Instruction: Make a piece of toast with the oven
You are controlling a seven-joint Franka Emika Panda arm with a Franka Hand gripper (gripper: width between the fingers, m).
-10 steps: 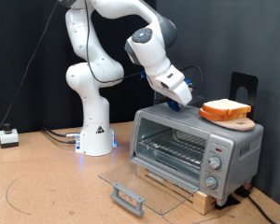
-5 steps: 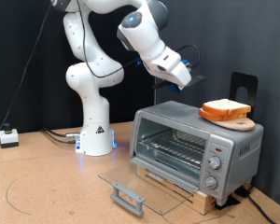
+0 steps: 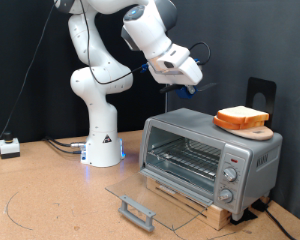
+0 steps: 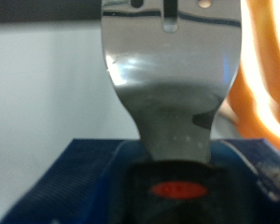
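Observation:
Two pieces of toast (image 3: pixel 240 113) lie on an orange-brown wooden board (image 3: pixel 247 125) on top of the silver oven (image 3: pixel 215 150), at the exterior view's right. The oven's glass door (image 3: pixel 155 193) hangs fully open and its wire rack (image 3: pixel 186 158) carries nothing. My gripper (image 3: pixel 186 84) hovers in the air above the oven's left end, well left of the toast. In the wrist view my gripper (image 4: pixel 173 187) is shut on a metal spatula (image 4: pixel 170 75) with a slotted blade and a black handle, blue pads (image 4: pixel 47 182) at its sides.
The oven stands on a low wooden base (image 3: pixel 180 195) on the brown table (image 3: pixel 50 200). A black stand (image 3: pixel 260 92) rises behind the toast. The robot's white base (image 3: pixel 102 145) and cables (image 3: pixel 60 145) sit at the back left, with a small white box (image 3: pixel 8 148) at the far left.
My gripper has risen from just above the oven's top, left of the toast, and moved up and slightly left. Toast, board and oven door have not moved.

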